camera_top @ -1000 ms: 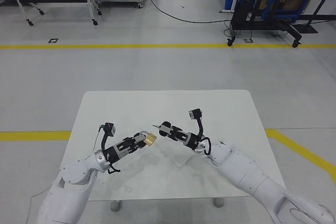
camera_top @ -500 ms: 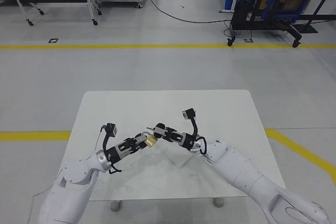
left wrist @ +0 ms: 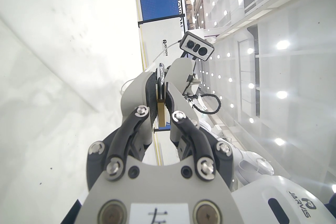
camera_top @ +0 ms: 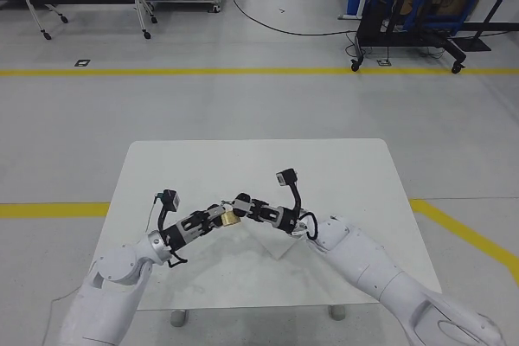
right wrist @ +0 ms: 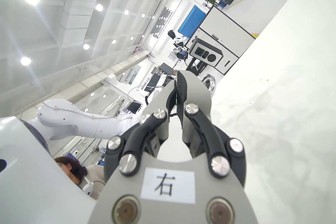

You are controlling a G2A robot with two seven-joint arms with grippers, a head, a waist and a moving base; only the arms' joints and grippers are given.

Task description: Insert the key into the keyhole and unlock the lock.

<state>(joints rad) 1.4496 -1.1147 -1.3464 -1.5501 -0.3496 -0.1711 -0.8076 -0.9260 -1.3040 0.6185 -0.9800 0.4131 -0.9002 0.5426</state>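
A white rectangular table (camera_top: 346, 164) with rounded corners stands on a pale grey floor (camera_top: 242, 104); faint dark specks (right wrist: 263, 80) mark its matte top.

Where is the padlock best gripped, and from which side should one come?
Grip the padlock by its brass body, pads on the two flat faces, coming edge-on as the left end effector does. The faces are parallel, so it should not twist, and the narrow edges stay free.
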